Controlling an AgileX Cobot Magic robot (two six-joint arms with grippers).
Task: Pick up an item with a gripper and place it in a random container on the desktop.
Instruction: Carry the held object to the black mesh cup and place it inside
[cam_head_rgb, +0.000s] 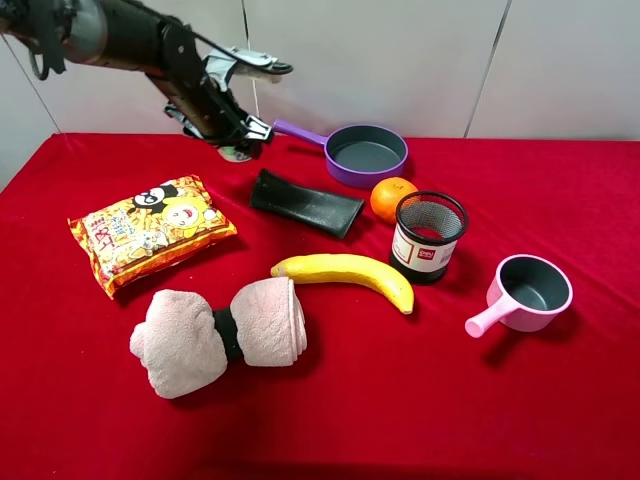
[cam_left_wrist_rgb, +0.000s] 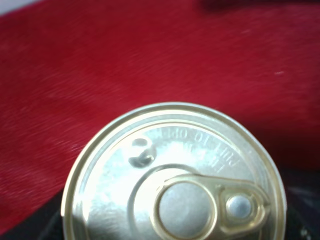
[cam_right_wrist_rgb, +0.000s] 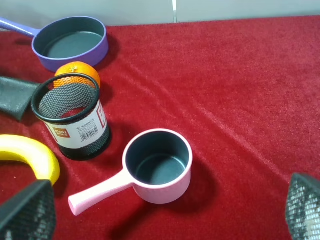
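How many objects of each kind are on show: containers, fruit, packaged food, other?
Containers: 3 (purple pan, pink saucepan, mesh cup)
Fruit: 2 (banana, orange)
Packaged food: 2 (snack bag, tin can)
Other: 2 (rolled towel, black pouch)
Total: 9

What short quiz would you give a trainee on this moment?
1. True or false: the orange lies inside the mesh cup.
2. Which lies nearest the pink saucepan? A) mesh cup B) purple pan C) snack bag
3. Fill in: the left wrist view is filled by the lid of the ___.

Key:
1. False; it sits outside, beside the cup.
2. A.
3. can.
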